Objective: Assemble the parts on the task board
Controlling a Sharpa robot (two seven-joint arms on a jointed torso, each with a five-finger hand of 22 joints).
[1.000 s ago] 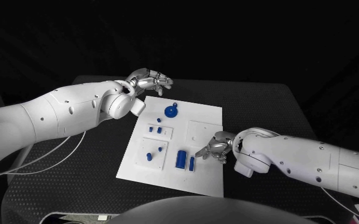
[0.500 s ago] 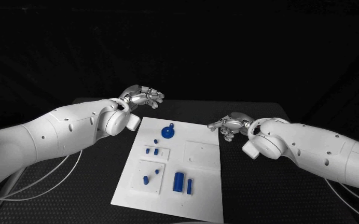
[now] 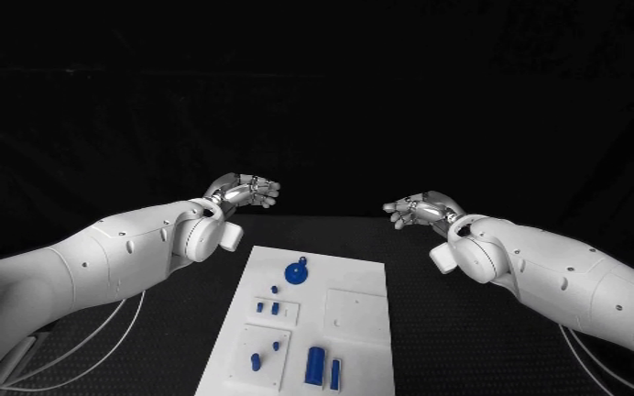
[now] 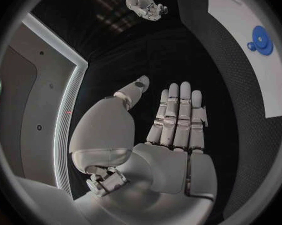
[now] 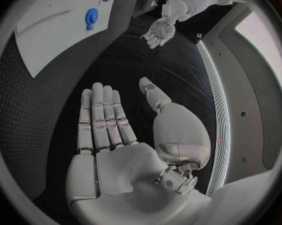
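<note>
Both hands are hovering beyond the far edge of the task board [image 3: 356,323], well apart from each other. Left hand [image 3: 245,190] is showing a flat palm with fingers [image 4: 178,110] extended side by side in its wrist view, and it is holding nothing. Right hand [image 3: 420,207] is presenting the same flat, empty posture, with fingers [image 5: 100,117] straight and the thumb standing off to one side.

Parts are lying on the white board, which is resting on the black table [image 3: 423,258]. A round blue disc with a small tab [image 3: 298,272] is sitting near the board's far left corner. Two small blue pegs [image 3: 268,307] are standing in a square recess along the left edge. Nearer the robot, a blue pin [image 3: 255,360] is standing in a second recess, and two longer blue blocks [image 3: 322,366] are lying side by side close to the near edge. A plain square recess [image 3: 355,309] is occupying the right half.

Handling judgement: the parts are looking like small, rigid plastic pieces, light and probably smooth, so they are likely to skid or tip under a glancing touch. Pinching each block across its narrow sides and each peg around its shaft, between thumb and fingertips, is appearing the most secure approach. The disc is lying flat; its tab or rim is offering the best purchase.
</note>
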